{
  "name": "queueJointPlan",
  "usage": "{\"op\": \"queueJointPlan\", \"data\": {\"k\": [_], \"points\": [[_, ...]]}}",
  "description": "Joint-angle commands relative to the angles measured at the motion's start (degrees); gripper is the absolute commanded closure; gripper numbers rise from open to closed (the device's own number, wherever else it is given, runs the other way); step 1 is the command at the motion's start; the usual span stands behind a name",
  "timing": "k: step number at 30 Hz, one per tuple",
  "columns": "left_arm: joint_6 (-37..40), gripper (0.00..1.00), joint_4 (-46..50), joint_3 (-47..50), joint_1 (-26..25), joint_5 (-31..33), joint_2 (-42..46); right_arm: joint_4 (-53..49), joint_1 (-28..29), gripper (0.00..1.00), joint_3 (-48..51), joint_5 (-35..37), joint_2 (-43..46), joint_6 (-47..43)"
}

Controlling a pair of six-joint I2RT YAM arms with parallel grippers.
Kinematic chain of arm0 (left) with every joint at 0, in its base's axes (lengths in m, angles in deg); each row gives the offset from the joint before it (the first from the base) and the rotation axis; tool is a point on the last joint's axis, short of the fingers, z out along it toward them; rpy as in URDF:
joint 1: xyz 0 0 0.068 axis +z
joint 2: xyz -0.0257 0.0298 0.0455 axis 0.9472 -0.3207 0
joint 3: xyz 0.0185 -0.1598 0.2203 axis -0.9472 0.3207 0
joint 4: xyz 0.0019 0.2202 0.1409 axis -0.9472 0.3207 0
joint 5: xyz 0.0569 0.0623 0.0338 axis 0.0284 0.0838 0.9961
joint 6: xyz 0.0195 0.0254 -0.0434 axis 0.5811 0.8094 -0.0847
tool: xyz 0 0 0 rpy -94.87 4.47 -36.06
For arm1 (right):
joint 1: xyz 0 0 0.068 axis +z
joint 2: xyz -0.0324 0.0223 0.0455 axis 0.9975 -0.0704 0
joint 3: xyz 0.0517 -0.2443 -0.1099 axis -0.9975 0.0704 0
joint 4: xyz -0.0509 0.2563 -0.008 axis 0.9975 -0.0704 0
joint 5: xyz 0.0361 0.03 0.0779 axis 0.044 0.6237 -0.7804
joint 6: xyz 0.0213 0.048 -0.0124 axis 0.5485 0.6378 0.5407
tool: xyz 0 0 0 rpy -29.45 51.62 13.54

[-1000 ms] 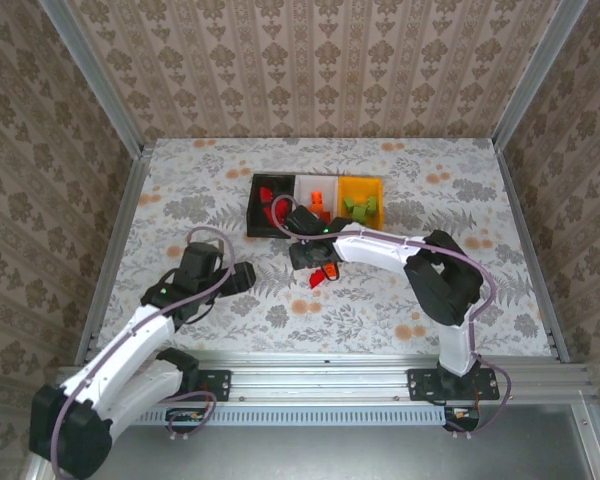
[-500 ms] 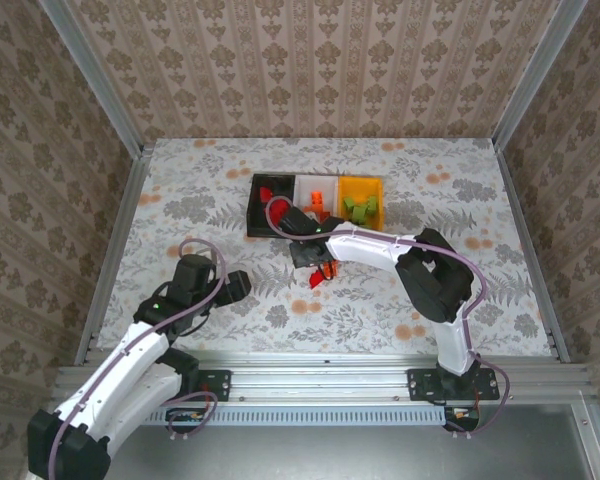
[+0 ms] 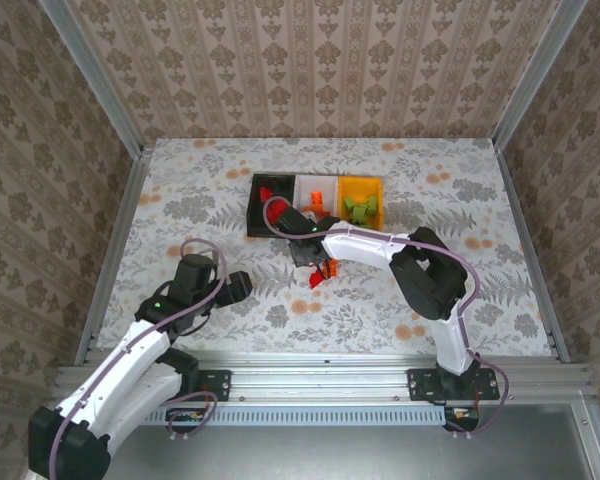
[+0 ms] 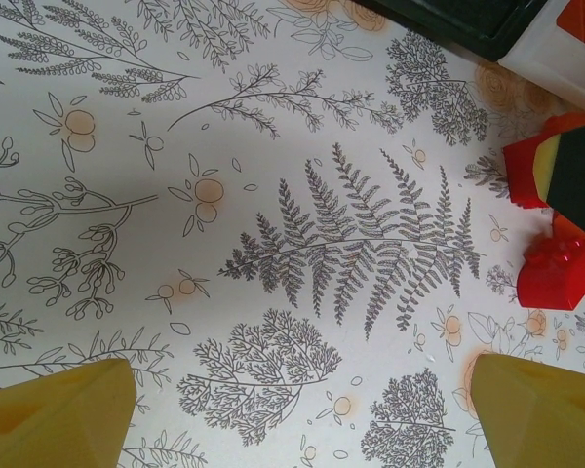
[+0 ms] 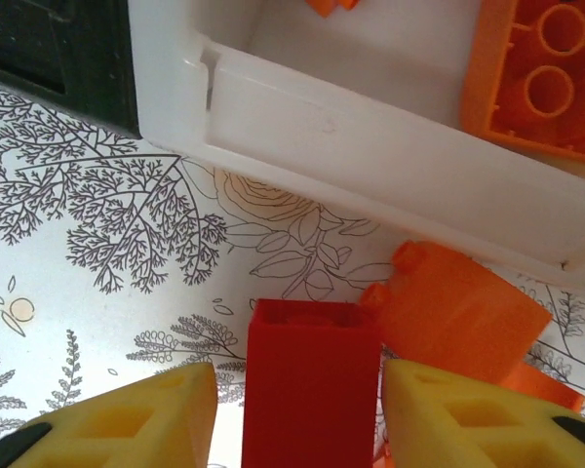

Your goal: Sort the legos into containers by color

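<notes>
Floral-print worktop [image 3: 460,190], papered walls on three sides.

Bins: three small open-top plastic bins in a touching row, toward 12 o'clock of the worktop's centre.
- black bin [image 3: 252,205], at 9 o'clock in the row: glossy red bricks [image 3: 276,212] inside.
- white bin [image 3: 315,180], middle: orange bricks [image 3: 318,200] inside. The right wrist view shows one lying hollow side up, round tubes visible [image 5: 541,83].
- orange-yellow bin [image 3: 382,200], at 3 o'clock in the row: light green bricks [image 3: 358,207] inside.

Loose bricks lie on the worktop just at 6 o'clock of the white bin.
- red rectangular plastic brick [image 5: 312,390]: smooth-faced, shiny, near the white bin's wall.
- orange studded brick [image 5: 458,312]: just beside the red one at its 2 o'clock, tilted, close under the white bin's wall.
- second red brick [image 4: 565,273]: studs showing, lying close by in the left wrist view.

Right tool [image 5: 302,409]: low over the loose bricks, yellow fingers [image 5: 127,419] on either side of the red rectangular plastic brick. The 3 o'clock finger looks to meet it, with a sliver of worktop at the 9 o'clock finger. Cannot tell whether it is clamped.

Left tool [image 4: 302,419]: at 8 o'clock of the bins, well apart from them, over bare fern print. Its yellow fingertips [image 4: 58,414] are spread wide with nothing between.
</notes>
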Motion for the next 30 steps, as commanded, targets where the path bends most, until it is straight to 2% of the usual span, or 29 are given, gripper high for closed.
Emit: {"op": "queueJointPlan", "data": {"k": [1,9,11,13,18,22,30], "points": [[-1.03,0.09,1.3,0.8,0.37,-0.37,1.05,-0.4,-0.05,0.55,-1.23,-1.24,-1.28,-0.33],[-1.01,0.09,1.36,1.08,0.37,-0.4,1.48,-0.53,0.19,0.56,-1.28,-1.89,-1.91,-0.2],[-1.0,0.09,1.34,1.1,0.42,-0.45,1.51,-0.77,0.5,0.59,-1.75,-1.85,-1.92,-0.17],[-0.88,0.09,1.64,0.91,0.46,-0.37,1.55,-0.57,1.06,0.63,-1.8,-0.58,-0.58,-0.32],[-1.65,0.08,0.14,1.7,0.47,-2.15,1.53,-0.87,1.71,0.63,-4.2,-0.66,5.28,-1.66],[-3.76,0.06,-1.9,3.1,3.36,-4.78,-0.89,-2.16,1.43,0.63,-11.06,-0.36,4.42,-4.62],[-5.41,0.06,0.03,3.32,5.68,-6.77,-1.22,-7.48,-1.3,0.63,-36.66,-1.49,-13.75,-9.58]]}}
